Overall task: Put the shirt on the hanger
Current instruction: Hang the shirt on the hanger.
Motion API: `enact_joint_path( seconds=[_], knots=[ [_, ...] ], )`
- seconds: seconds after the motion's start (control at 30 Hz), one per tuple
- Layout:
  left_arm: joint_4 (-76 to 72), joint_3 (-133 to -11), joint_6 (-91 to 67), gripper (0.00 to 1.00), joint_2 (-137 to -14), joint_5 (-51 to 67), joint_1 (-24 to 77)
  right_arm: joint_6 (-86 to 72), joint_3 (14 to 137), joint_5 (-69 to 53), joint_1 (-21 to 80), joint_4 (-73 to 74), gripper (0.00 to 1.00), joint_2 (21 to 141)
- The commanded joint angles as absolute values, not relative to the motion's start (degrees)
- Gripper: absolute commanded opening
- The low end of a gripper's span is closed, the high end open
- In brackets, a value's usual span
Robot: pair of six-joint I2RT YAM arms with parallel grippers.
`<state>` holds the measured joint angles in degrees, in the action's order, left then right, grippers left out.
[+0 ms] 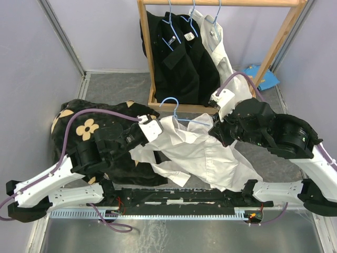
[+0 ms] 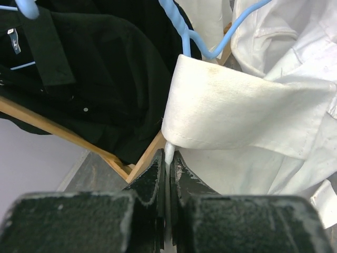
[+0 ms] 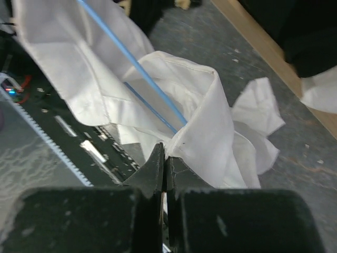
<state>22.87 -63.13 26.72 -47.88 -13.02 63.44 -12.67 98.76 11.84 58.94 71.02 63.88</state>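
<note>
The white shirt hangs crumpled between both arms, above the table's middle. The light-blue hanger is partly inside it, with the hook sticking up above the collar. My left gripper is shut on the hanger's arm; in the left wrist view the thin arm is between the fingers, with the collar fabric just beyond. My right gripper is shut on the shirt. In the right wrist view, cloth is nipped at the tips and the hanger wire runs inside the shirt.
A wooden clothes rack stands at the back with black shirts and another white shirt on hangers. A black cloth with tan flowers lies at the left. Something blue lies at the back right.
</note>
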Motion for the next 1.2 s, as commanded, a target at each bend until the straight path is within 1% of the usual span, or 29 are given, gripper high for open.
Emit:
enact_joint_path(
  seconds=[0.0,0.17,0.27,0.33,0.43,0.57,0.67,0.87,0.97,1.07,1.17],
  knots=[
    [18.4,-62.5,22.0,0.03,-47.5,-13.3,63.2,-17.1,97.2,-1.4,58.8,59.8,0.00,63.2],
    [14.0,-61.3,21.1,0.03,-48.9,-16.1,63.2,-23.7,92.0,-12.9,58.9,47.5,0.00,64.6],
    [10.3,-62.0,23.7,0.03,-50.2,-19.8,63.2,-26.9,90.2,-14.2,58.9,39.7,0.00,64.3],
    [8.1,-63.5,26.3,0.03,-51.5,-22.8,63.2,-26.2,92.9,-10.5,58.9,39.1,0.00,64.5],
    [7.1,-67.4,31.3,0.03,-54.1,-25.7,63.1,-23.0,98.6,0.8,58.8,43.6,0.00,64.7],
    [8.9,-72.7,36.2,0.03,-56.9,-26.2,62.3,-17.9,106.6,18.8,58.9,49.0,0.00,62.4],
    [10.0,-75.7,37.1,0.03,-58.5,-26.0,60.3,-13.9,112.3,25.9,58.9,50.9,0.00,60.5],
    [12.3,-82.9,38.2,0.03,-62.8,-27.2,57.6,-8.0,129.0,32.2,58.9,60.2,0.00,63.5],
    [12.2,-86.3,39.7,0.03,-64.1,-27.7,57.2,-6.0,134.1,34.6,58.8,63.7,0.00,65.6],
    [12.5,-88.9,40.6,0.03,-64.7,-27.2,57.1,-6.0,133.6,34.0,58.8,65.2,0.00,66.2],
    [13.4,-89.3,39.4,0.03,-64.4,-24.4,57.1,-7.6,128.1,30.8,58.8,65.4,0.00,66.2]
  ],
)
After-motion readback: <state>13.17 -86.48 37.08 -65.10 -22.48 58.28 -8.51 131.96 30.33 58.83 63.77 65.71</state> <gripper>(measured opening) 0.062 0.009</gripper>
